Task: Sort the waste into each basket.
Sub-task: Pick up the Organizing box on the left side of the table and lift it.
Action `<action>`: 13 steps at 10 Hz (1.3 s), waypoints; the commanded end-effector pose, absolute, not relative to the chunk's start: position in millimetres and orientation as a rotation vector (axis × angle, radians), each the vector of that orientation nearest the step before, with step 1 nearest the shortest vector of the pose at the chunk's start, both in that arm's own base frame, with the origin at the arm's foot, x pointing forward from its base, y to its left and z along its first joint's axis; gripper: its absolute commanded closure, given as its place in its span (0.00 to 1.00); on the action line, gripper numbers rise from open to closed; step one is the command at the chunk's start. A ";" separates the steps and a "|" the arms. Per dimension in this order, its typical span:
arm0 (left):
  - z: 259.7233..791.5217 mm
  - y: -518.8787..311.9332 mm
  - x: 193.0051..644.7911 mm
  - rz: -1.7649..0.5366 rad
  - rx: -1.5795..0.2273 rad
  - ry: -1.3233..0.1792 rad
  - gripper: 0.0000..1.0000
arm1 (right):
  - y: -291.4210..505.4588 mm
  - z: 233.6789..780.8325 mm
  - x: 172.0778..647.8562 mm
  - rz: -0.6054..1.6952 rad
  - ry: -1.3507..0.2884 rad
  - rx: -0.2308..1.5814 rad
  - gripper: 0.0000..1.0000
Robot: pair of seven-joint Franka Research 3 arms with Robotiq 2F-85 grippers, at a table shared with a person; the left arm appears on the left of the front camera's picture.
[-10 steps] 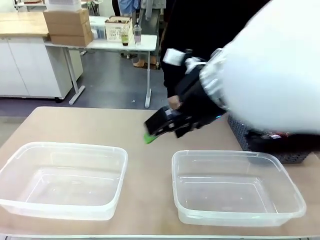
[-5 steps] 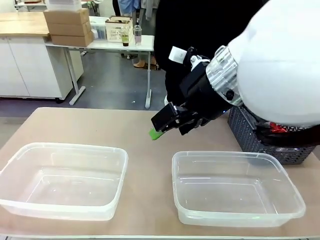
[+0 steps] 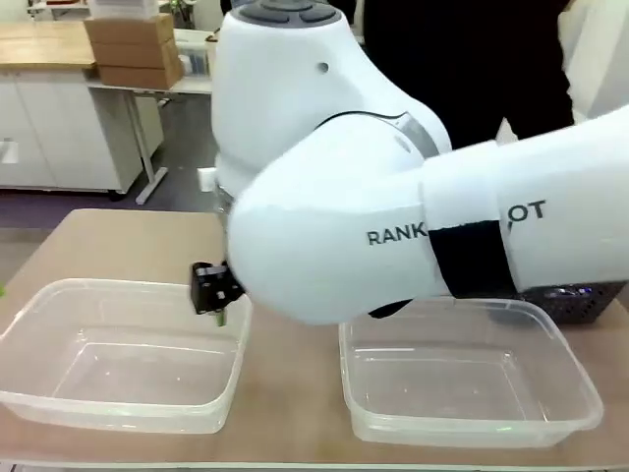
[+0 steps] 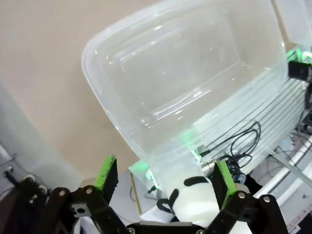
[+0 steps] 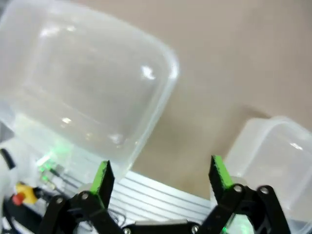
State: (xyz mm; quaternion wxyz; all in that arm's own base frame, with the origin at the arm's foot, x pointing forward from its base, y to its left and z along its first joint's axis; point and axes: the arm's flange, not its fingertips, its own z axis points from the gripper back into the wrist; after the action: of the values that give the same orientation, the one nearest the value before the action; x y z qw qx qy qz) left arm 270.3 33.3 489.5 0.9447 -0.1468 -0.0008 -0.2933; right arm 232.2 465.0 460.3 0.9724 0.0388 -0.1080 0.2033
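Grey floor; white cabinet; cardboard boxes.

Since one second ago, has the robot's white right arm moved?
Yes. The white right arm swung toward picture left; its black end now overlaps the left clear plastic tub's rim.

This is a robotics lab or workroom. A bulky white robot arm reaches over a plain beige table. Beyond the table's far edge are bare grey floor, white cabinets with a wooden top, and brown cardboard boxes on a white metal-legged side table. Below the near edge, loose black cables run beside ribbed aluminium framing.
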 end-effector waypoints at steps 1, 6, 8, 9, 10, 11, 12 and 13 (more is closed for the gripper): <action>494.9 42.5 264.0 -0.620 -0.321 -0.039 0.00 | 460.8 469.4 219.7 0.415 -0.211 0.170 0.00; 414.2 36.6 271.7 -0.426 -0.272 0.054 0.00 | 501.8 422.7 241.8 0.407 -0.066 -0.014 0.00; 372.2 36.7 266.2 -0.386 -0.251 0.088 0.00 | 505.4 399.4 250.9 0.346 -0.052 -0.008 0.00; 353.8 33.7 263.7 -0.406 -0.263 0.115 0.00 | 506.3 386.8 256.5 0.311 -0.034 0.015 0.00; 336.1 31.9 261.4 -0.413 -0.274 0.145 0.00 | 507.2 374.4 262.9 0.265 -0.021 0.033 0.00; 327.4 30.9 258.3 -0.419 -0.293 0.143 0.00 | 509.1 366.8 265.6 0.234 -0.019 0.043 0.00; 321.6 29.9 255.2 -0.427 -0.228 0.141 0.00 | 512.4 362.7 267.3 0.220 -0.022 0.058 0.00; 319.5 30.5 253.2 -0.428 -0.224 0.134 0.00 | 514.1 360.9 269.6 0.198 -0.012 0.060 0.00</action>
State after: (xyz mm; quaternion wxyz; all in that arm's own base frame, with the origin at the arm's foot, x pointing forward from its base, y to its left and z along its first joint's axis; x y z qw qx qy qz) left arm 344.4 50.9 376.9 0.9671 -0.1307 0.0842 -0.2011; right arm 272.4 500.7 359.6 0.9923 0.0262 0.0053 0.1212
